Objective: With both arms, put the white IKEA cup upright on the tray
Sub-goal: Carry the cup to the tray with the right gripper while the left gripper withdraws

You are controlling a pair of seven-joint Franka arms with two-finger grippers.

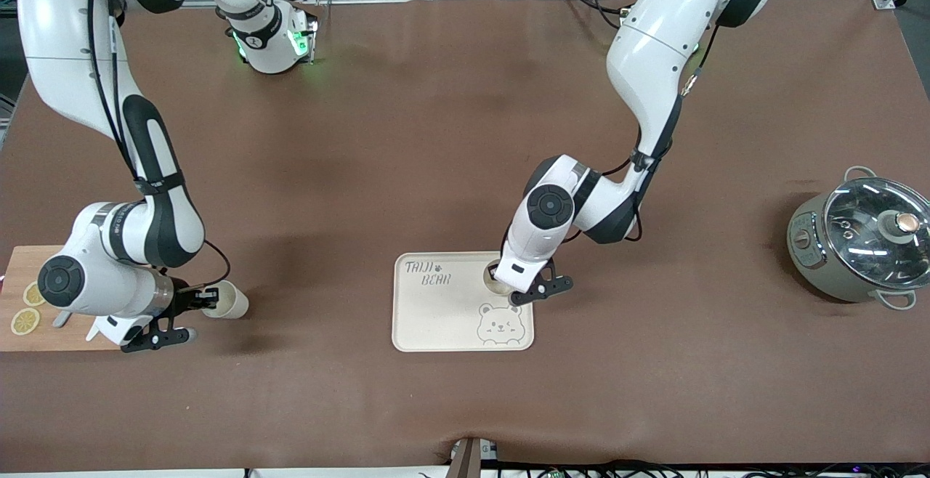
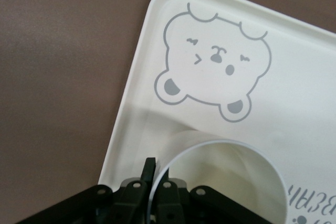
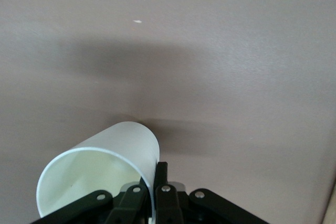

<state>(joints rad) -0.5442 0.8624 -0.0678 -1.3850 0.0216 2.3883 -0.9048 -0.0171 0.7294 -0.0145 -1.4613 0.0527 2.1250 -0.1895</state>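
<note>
The cream tray (image 1: 436, 311) with the bear face lies at the table's middle, near the front camera. My left gripper (image 1: 505, 280) is shut on the rim of a white cup (image 1: 495, 286), which is upright, mouth up, at the tray's corner toward the left arm's end. In the left wrist view the fingers (image 2: 148, 170) pinch the cup's wall (image 2: 226, 182) over the tray (image 2: 294, 77). My right gripper (image 1: 211, 295) is shut on the wall of a second white cup (image 1: 229, 301), held tilted low over the brown mat. The right wrist view shows that gripper (image 3: 155, 178) and cup (image 3: 105, 166).
A wooden cutting board (image 1: 29, 274) with lemon slices (image 1: 25, 320) lies at the right arm's end, beside the right gripper. A steel pot with a glass lid (image 1: 864, 245) stands at the left arm's end. The table is covered with a brown mat (image 1: 363, 173).
</note>
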